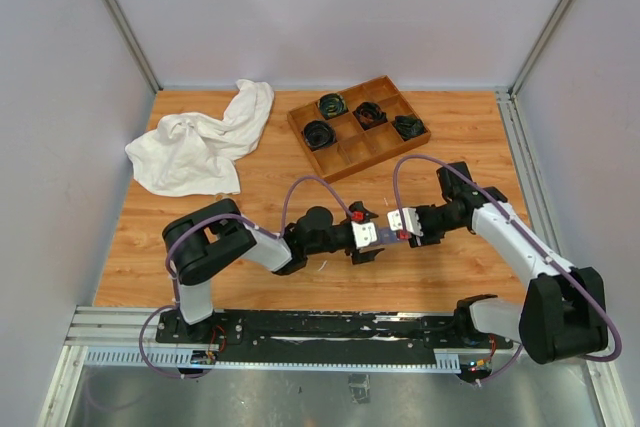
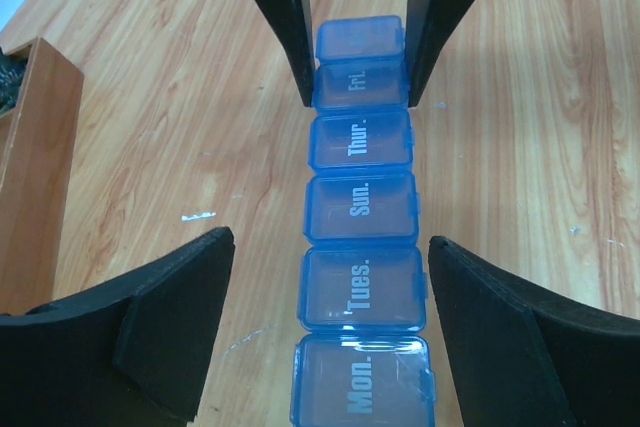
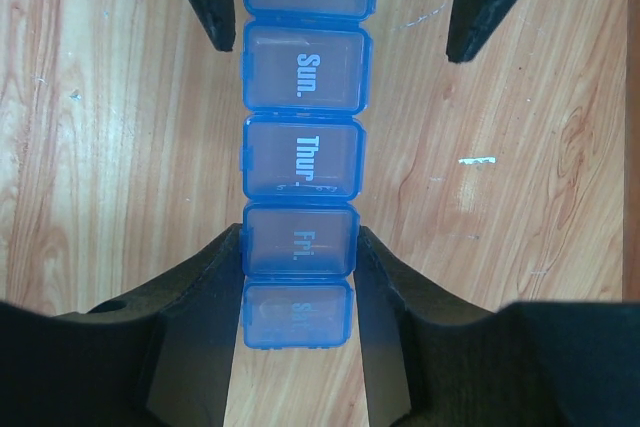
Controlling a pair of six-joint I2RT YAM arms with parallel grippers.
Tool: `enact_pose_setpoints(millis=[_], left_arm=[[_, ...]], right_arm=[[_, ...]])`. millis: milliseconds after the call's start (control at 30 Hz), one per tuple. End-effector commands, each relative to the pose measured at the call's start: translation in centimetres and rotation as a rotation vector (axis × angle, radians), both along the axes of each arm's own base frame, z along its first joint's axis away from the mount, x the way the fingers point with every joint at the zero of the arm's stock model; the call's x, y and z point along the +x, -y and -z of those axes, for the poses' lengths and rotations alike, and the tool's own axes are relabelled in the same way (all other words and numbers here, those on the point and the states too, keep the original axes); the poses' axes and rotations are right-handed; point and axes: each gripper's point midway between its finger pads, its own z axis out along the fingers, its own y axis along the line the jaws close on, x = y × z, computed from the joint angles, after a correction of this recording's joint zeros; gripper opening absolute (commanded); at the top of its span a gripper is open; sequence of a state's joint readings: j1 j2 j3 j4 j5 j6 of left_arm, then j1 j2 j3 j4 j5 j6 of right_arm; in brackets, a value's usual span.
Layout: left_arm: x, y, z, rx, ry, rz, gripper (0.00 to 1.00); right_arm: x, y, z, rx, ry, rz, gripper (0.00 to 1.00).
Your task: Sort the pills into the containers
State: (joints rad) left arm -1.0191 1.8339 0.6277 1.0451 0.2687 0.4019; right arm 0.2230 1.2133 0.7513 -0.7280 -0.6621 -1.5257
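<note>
Held above the bench (image 2: pixel 150 147), the blue pill organizer (image 2: pixel 362 209) runs lengthwise between both pincers. The right pincer (image 3: pixel 298 247) pinches its "Fri." compartment by the sides. The left pincer (image 2: pixel 330 267) stands spread wide, straddling "Tues." without contact. Beyond both pincers sits a wooden tray (image 1: pixel 350 153).

Left tool (image 2: pixel 330 242) straddles the organizer (image 2: pixel 362 209) with gaps; right tool (image 2: pixel 360 97) blocks ahead.

One wooden tray (image 1: pixel 347 157). Four black cable coils (image 1: pixel 333 104) inside tray. One white cloth (image 1: pixel 200 142) left of tray. One blue pill organizer (image 2: pixel 362 209) nearside of tray: six lidded compartments (image 2: pixel 360 142).
</note>
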Motion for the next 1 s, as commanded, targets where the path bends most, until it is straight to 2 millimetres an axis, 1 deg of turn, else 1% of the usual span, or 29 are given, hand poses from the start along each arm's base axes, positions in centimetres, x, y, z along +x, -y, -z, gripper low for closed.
enact_pose_setpoints(millis=[0, 233, 433, 533, 633, 667, 833, 967], left_arm=[[0.2, 0.8, 0.6, 0.036, 0.002, -0.004, 0.84], [0.1, 1.2, 0.7, 0.04, -0.018, 0.009, 0.61], [-0.3, 1.3, 0.6, 0.035, -0.024, 0.027, 0.32], [-0.3, 1.4, 0.6, 0.038, -0.028, 0.032, 0.15], [-0.4, 1.4, 0.5, 0.04, -0.032, 0.034, 0.02], [-0.4, 1.4, 0.4, 0.04, -0.033, 0.035, 0.0], [-0.9, 1.5, 0.5, 0.051, -0.046, 0.059, 0.0], [-1.1, 1.6, 0.6, 0.059, -0.051, 0.077, 0.0]], right_arm=[[-1.3, -0.5, -0.2, 0.008, -0.026, -0.024, 0.19], [-1.5, -0.6, -0.3, 0.005, -0.028, -0.028, 0.18], [-1.5, -0.7, -0.3, 0.005, -0.033, -0.022, 0.18], [-1.6, -0.7, -0.3, 0.007, -0.04, -0.017, 0.19], [-1.7, -0.8, -0.3, 0.012, -0.052, -0.012, 0.19], [-1.8, -0.8, -0.3, 0.015, -0.059, -0.011, 0.2], [-2.0, -0.8, -0.4, 0.015, -0.106, 0.013, 0.22], [-2.3, -0.8, -0.3, 0.01, -0.177, 0.025, 0.23]])
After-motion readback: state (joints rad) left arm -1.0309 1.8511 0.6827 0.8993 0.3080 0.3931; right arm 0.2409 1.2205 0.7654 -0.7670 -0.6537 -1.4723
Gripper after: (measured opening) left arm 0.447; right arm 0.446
